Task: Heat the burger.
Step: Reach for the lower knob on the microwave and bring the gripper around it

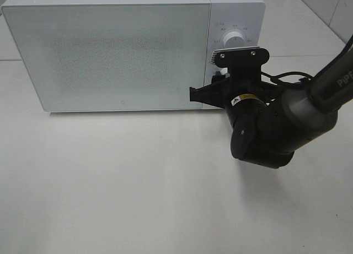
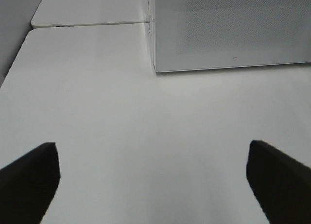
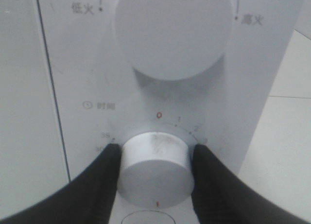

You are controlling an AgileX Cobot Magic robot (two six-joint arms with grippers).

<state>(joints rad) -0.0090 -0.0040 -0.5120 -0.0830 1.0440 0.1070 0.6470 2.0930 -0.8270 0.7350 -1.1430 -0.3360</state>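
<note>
The burger is hidden from every view. The white microwave point(image 1: 110, 50) stands at the back of the table with its door shut. My right gripper point(image 1: 220, 83) reaches in at the control panel on the microwave's right side. In the right wrist view the right gripper point(image 3: 154, 153) is shut on the round timer knob point(image 3: 154, 168), one black finger pressed against each side of it. The larger power knob point(image 3: 172, 32) sits just above. My left gripper point(image 2: 153, 180) hovers open over bare table in front of the microwave's left corner, holding nothing.
The white table point(image 1: 138, 182) stretches in front of the microwave. The right arm's dark body point(image 1: 276, 127) hangs over the table's right side. A second table surface point(image 2: 87, 8) lies beyond a seam to the microwave's left.
</note>
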